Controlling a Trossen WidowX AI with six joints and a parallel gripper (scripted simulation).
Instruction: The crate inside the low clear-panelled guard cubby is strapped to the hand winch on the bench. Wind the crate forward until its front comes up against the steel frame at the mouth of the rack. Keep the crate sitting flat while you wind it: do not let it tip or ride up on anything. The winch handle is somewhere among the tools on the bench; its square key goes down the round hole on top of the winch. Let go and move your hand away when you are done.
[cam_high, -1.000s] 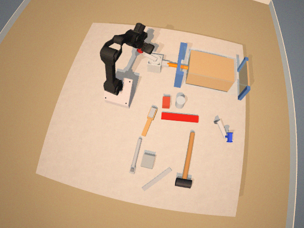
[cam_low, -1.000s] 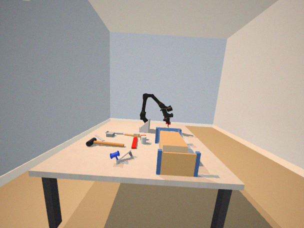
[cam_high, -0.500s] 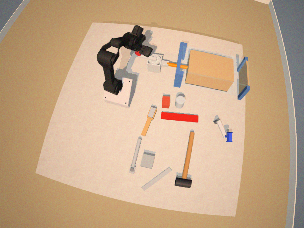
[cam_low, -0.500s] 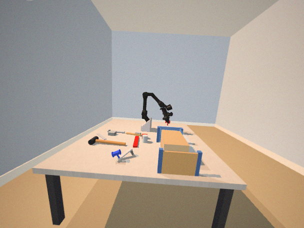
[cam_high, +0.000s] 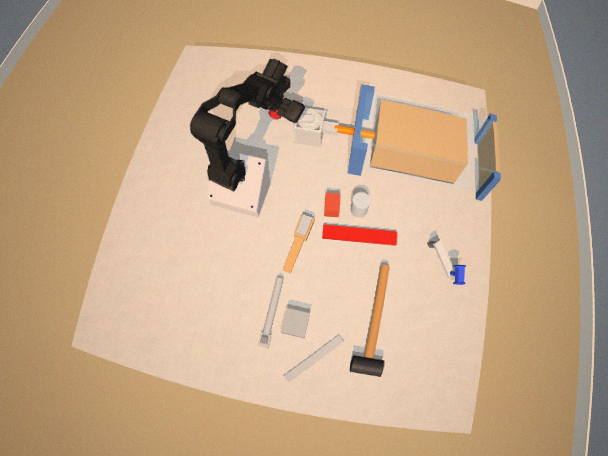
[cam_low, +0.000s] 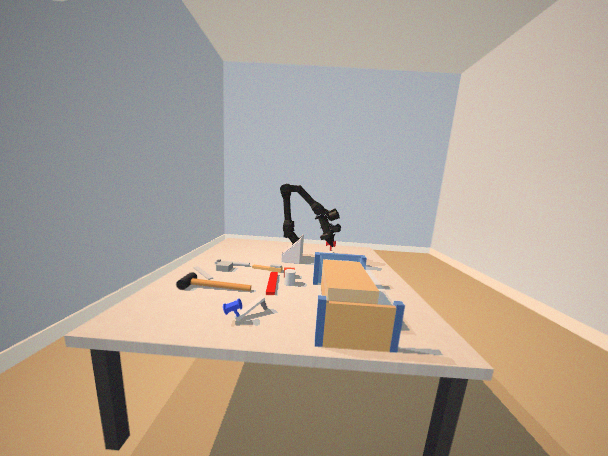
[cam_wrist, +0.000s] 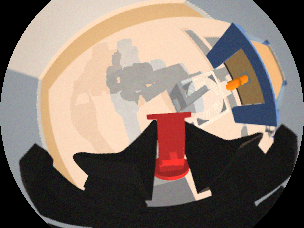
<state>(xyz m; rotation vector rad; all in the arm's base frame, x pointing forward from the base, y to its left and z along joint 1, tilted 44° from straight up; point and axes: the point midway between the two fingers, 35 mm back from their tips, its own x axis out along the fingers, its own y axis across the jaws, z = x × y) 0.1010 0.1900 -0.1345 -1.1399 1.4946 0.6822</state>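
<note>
Clamped on the red grip (cam_high: 274, 114) (cam_low: 334, 243) (cam_wrist: 171, 145) — beside the winch (cam_high: 308, 131) (cam_wrist: 206, 97); strap (cam_high: 350, 131) (cam_wrist: 237, 83) leading from the winch toward the crate (cam_high: 419, 131) (cam_low: 348, 277).

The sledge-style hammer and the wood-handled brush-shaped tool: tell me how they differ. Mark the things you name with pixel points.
The black-headed hammer (cam_high: 376, 315) (cam_low: 220, 285) is the longer; the flat-headed tool (cam_high: 295, 252) (cam_low: 266, 268) is shorter. The hammer's head is a dark cylinder set crosswise, while the tool's is a pale, flat block in line with its handle. Both have orange-brown handles and lie on the bench.
</note>
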